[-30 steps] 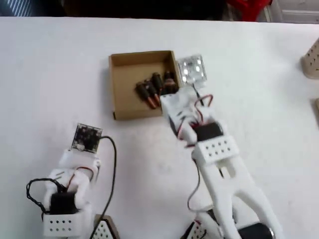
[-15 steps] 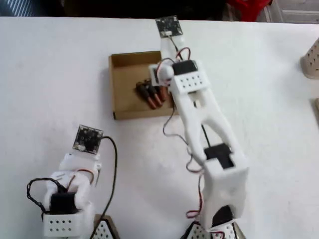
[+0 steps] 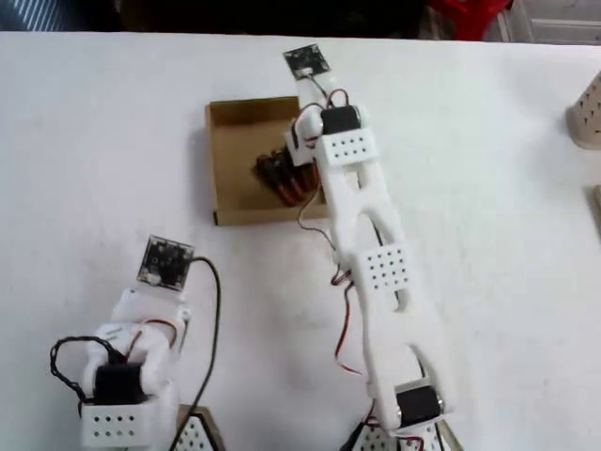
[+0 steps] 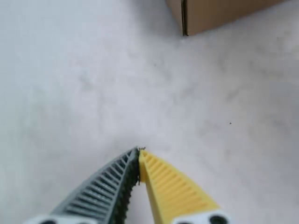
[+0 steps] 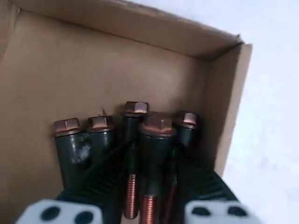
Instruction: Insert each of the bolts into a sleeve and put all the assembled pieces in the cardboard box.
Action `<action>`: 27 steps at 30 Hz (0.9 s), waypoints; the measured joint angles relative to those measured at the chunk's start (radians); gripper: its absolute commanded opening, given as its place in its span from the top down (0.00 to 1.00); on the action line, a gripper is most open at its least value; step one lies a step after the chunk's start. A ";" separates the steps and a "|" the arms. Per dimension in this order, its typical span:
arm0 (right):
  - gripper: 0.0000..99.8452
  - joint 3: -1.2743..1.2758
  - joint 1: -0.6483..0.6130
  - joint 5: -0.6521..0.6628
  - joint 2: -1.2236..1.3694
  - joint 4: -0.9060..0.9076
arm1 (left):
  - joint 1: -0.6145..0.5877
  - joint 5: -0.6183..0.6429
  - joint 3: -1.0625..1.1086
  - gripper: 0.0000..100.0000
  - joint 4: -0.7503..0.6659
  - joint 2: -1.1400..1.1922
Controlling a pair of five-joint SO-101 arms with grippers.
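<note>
The cardboard box [image 3: 230,155] lies open at the table's middle back. Several assembled pieces [image 3: 282,178], copper bolts in dark sleeves, lie side by side in its right half [image 5: 79,140]. My right arm stretches out over the box, with its gripper [image 3: 300,146] above those pieces. In the right wrist view, the right gripper [image 5: 153,156] is shut on one more bolt in a sleeve [image 5: 156,135], held above the others near the box's wall [image 5: 229,107]. My left gripper [image 4: 138,158] is shut on nothing, low over bare table short of the box's corner [image 4: 210,14].
The left arm [image 3: 131,348] sits at the front left with a black cable [image 3: 214,310] looping beside it. A beige perforated block [image 3: 587,117] stands at the right edge. White tabletop lies on all sides of the box.
The right arm has swung from the box's right side to above its inside and stretched out farther. The left arm has kept still.
</note>
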 measured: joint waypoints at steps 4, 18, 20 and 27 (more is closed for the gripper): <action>0.72 -0.163 -0.014 -0.002 0.064 0.094 | 0.000 0.000 0.000 0.98 0.000 0.000; 0.99 -0.204 -0.006 -0.044 -0.135 0.281 | -0.005 0.000 0.000 0.98 0.000 0.000; 0.98 -0.204 -0.006 -0.044 -0.187 0.293 | -0.005 0.000 0.000 0.98 0.000 0.000; 0.98 -0.114 0.087 -0.044 -0.370 0.298 | -0.005 0.000 0.000 0.98 0.000 0.000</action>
